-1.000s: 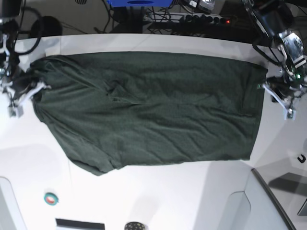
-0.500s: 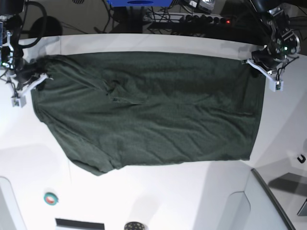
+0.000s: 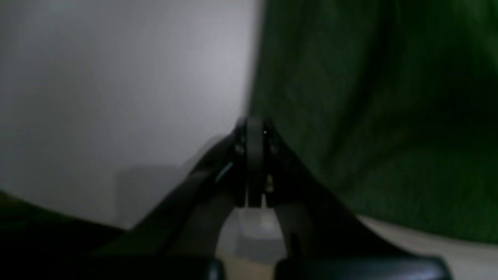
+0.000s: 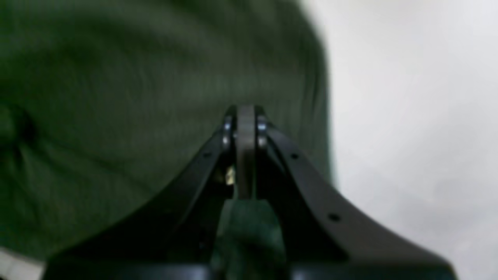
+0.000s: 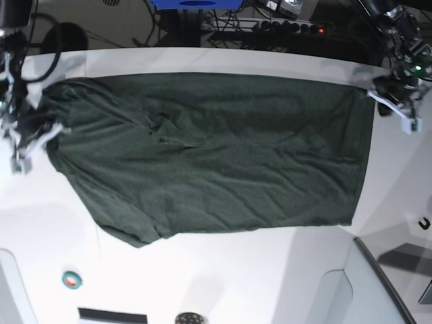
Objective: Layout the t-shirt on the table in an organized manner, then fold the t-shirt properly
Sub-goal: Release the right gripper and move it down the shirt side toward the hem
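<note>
The dark green t-shirt (image 5: pixel 209 148) lies spread flat and wrinkled across the white table (image 5: pixel 223 283). My right gripper (image 5: pixel 42 128) is at the shirt's left end, where the folds gather toward it. In the right wrist view this gripper (image 4: pixel 245 112) is shut, with green cloth (image 4: pixel 116 97) under and behind its tips. My left gripper (image 5: pixel 375 94) is at the shirt's top right corner. In the left wrist view it (image 3: pixel 255 125) is shut, its tips at the cloth's edge (image 3: pixel 350 97), with bare table (image 3: pixel 116 77) beside it and nothing seen pinched.
A small teal and red round object (image 5: pixel 71 279) lies near the front left. A grey panel with a dark edge (image 5: pixel 385 277) cuts across the front right corner. Cables and a power strip (image 5: pixel 290 27) run behind the table's far edge.
The left gripper swung in from the right side over the shirt's top right corner, then drew back to its edge. The right gripper shifted up, then slightly down, at the left end.
</note>
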### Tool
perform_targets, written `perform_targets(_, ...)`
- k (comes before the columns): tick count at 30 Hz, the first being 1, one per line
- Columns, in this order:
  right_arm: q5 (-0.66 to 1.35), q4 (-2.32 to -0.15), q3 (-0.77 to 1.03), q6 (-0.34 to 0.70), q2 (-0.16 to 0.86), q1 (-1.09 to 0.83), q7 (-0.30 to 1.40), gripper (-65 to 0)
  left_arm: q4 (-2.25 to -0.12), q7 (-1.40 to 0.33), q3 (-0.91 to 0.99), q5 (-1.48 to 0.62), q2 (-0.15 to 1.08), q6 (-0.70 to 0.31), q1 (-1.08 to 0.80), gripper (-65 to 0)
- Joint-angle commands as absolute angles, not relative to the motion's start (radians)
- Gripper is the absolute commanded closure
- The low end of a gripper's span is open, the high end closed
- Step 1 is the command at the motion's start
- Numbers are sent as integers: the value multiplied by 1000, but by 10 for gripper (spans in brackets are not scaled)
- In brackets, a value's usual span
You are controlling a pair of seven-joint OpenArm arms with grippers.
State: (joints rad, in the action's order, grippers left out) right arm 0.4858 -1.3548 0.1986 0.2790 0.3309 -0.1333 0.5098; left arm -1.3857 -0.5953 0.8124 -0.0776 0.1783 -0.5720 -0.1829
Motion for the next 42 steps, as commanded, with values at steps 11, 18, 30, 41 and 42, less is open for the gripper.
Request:
perform_targets(11, 202, -579, 104, 282, 292, 538, 305, -351, -1492, -670, 932, -87, 186, -575, -193, 0)
perform_targets(18, 160, -263, 54, 278, 252, 605, 70, -411, -1489, -670, 987, -88, 186, -621, -199, 0)
perform_targets(30, 159, -265, 54, 282, 249, 550, 81, -164, -1489, -671, 1020, -88, 186, -684, -199, 0)
perform_targets(41, 165, -506, 59, 282, 248, 506, 272, -356, -1489, -673, 1020, -87, 186, -685, -199, 0)
perform_targets(42, 165, -512, 58, 283, 248, 506, 285, -356, -1489, -673, 1020, -87, 186, -685, -199, 0)
